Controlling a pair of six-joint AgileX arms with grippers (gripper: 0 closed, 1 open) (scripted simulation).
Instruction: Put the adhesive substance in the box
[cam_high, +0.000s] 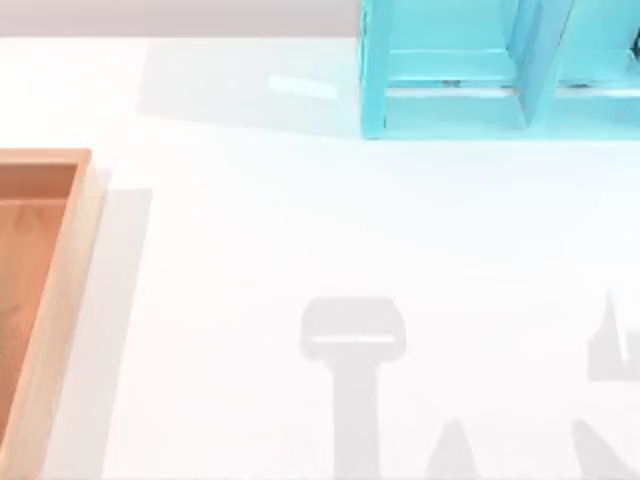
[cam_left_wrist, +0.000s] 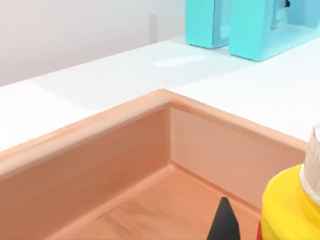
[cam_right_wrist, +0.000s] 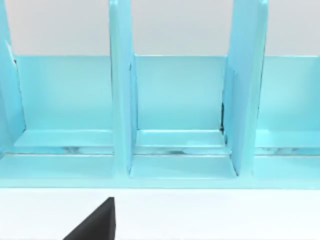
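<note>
Yellow glue bottle (cam_left_wrist: 290, 207) right beside my left gripper's black fingertip (cam_left_wrist: 224, 222), over the wooden box (cam_left_wrist: 100, 150) floor, grip state unclear, right gripper's fingertip (cam_right_wrist: 95, 225) facing turquoise shelf (cam_right_wrist: 175, 115), can't tell either.

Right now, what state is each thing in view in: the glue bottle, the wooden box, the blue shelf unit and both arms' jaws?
Glue bottle: yellow, over the box's floor near an inner corner; whether it is held or resting cannot be told.
Box: open-topped, at the table's left edge, floor bare where visible.
Shelf unit: at the table's far edge, visible compartments empty.
Left gripper: inside the box beside the bottle.
Right gripper: facing the shelf unit.
</note>
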